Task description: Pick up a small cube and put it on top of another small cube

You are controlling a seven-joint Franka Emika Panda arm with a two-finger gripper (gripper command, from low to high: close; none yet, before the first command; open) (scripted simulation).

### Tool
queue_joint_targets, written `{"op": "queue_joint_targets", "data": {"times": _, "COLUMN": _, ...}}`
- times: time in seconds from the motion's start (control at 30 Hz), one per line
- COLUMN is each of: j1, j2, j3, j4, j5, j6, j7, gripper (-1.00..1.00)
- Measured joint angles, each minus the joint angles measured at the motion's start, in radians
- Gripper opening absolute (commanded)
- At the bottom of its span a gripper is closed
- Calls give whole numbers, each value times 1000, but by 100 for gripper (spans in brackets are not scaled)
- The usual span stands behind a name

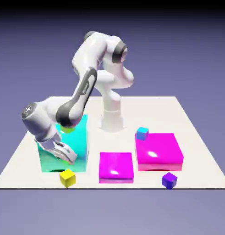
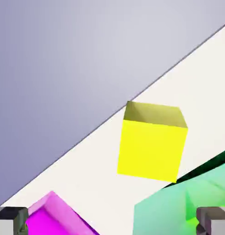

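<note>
Cube (image 2: 152, 149) of glossy yellow, sharp-edged

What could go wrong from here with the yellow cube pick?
The open white two-finger gripper hangs tilted by the large glossy cyan block, so a finger might clip that block on the way down. The small glossy yellow cube sits close to the edge of the off-white table; a nudge could tip it off. It also looks turned relative to the fingertips, so closing might twist it.
</note>
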Motion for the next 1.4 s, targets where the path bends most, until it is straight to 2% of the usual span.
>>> {"op": "queue_joint_targets", "data": {"times": 0.3, "j1": 7, "j2": 326, "j3": -153, "j4": 292, "j5": 148, "j6": -331, "j7": 5, "gripper": 0}}
{"op": "queue_joint_targets", "data": {"times": 0.37, "j1": 7, "j2": 328, "j3": -154, "j4": 293, "j5": 148, "j6": -332, "j7": 5, "gripper": 0}}
{"op": "queue_joint_targets", "data": {"times": 0.47, "j1": 49, "j2": 353, "j3": -130, "j4": 185, "j5": 185, "j6": -221, "j7": -27, "gripper": 0}}
{"op": "queue_joint_targets", "data": {"times": 0.5, "j1": 56, "j2": 358, "j3": -126, "j4": 165, "j5": 192, "j6": -201, "j7": -33, "gripper": -100}}
{"op": "queue_joint_targets", "data": {"times": 0.57, "j1": 56, "j2": 358, "j3": -126, "j4": 165, "j5": 193, "j6": -201, "j7": -33, "gripper": -100}}
{"op": "queue_joint_targets", "data": {"times": 0.7, "j1": 4, "j2": 311, "j3": -144, "j4": 286, "j5": 145, "j6": -326, "j7": 8, "gripper": -100}}
{"op": "queue_joint_targets", "data": {"times": 1.4, "j1": -131, "j2": -5, "j3": 607, "j4": 130, "j5": -219, "j6": -81, "j7": 430, "gripper": -100}}
